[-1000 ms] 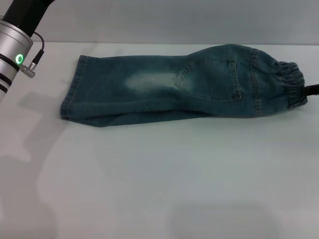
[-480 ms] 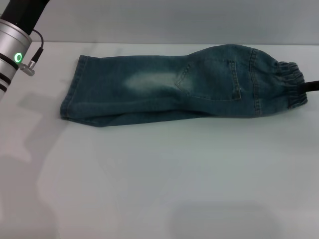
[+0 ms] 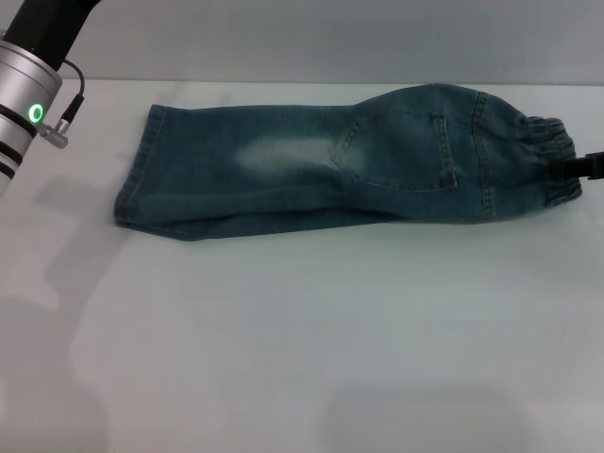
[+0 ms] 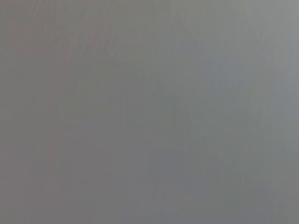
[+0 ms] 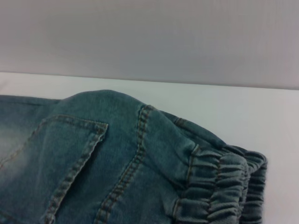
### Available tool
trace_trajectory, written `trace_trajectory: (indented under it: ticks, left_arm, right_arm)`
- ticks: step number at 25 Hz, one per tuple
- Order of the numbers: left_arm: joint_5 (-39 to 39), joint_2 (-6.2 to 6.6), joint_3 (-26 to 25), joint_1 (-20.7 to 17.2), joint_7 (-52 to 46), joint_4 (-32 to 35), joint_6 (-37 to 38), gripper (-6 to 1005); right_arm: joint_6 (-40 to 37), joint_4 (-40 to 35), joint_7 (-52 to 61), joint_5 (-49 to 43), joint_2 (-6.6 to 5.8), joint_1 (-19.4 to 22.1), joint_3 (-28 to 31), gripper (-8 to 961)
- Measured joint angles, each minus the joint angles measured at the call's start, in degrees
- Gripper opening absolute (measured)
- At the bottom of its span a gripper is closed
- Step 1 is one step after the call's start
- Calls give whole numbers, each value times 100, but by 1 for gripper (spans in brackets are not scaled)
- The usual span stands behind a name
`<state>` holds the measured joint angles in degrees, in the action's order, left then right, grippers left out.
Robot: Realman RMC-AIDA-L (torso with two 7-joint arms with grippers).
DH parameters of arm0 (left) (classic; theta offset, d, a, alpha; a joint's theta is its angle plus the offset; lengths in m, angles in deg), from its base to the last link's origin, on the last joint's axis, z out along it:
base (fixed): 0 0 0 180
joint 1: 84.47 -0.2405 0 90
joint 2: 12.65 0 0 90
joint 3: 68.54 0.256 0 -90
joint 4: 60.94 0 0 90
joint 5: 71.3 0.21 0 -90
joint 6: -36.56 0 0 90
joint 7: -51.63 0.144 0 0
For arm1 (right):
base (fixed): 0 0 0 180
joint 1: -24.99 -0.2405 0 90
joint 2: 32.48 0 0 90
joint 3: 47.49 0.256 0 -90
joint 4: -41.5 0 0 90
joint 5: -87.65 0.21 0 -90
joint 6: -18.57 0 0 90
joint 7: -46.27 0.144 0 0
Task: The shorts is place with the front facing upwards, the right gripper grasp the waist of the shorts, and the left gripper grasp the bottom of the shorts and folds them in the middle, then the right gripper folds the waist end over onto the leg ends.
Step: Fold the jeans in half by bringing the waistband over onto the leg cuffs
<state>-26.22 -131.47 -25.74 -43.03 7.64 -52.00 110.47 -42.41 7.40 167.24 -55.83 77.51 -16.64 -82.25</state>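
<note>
Since the earlier frames, a further reach inward from the right edge of the head view is recorded for the right tool [image 3: 578,167], its black bar now lying against the waist of the shorts [image 3: 552,160]; the shorts [image 3: 349,165] themselves are unchanged in place and shape. Item: shorts, blue-green denim, laid lengthwise across the far part of the white counter [image 3: 302,340], folded along the middle so that one leg is stacked on the other. Waist: gathered elastic band, ruffled, set toward the robot's right; seen close in the right wrist view [image 5: 224,186], with a stitched pocket [image 5: 60,154] beside it. Bottom of the shorts [image 3: 142,170]: straight hemmed leg openings, set toward the robot's left, lying flat on the counter. Pale faded patch [image 3: 283,153]: noted near the middle of the upper leg. Right tool: only a short black part is seen at the frame edge, touching or just beside the waistband; whether its fingers are parted or closed on the fabric cannot be told. Left arm: silver-grey wrist with green light [image 3: 36,113] and black rings is seen raised at the upper left corner of the head view, well apart from the leg hems; the left tool itself is not shown in any view. Left wrist view: plain grey surface only, nothing distinguishable.
</note>
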Motion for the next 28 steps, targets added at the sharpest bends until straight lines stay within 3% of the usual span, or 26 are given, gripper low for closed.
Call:
trace_trajectory:
  ticks: [14,20,28]
  left_arm:
    - [-126,9,4,-38,-28,6,54,836]
    - [-131,6,18,-41,-30,-34,54,836]
    - [-132,1,5,-48,-25,-116,54,837]
  right_arm:
    - [431,137,-37,11,109,53,-416,399]
    - [323,95,-133,38,221,-40,-417,374]
    - [112,77,-144,85,234,-109,-418,341]
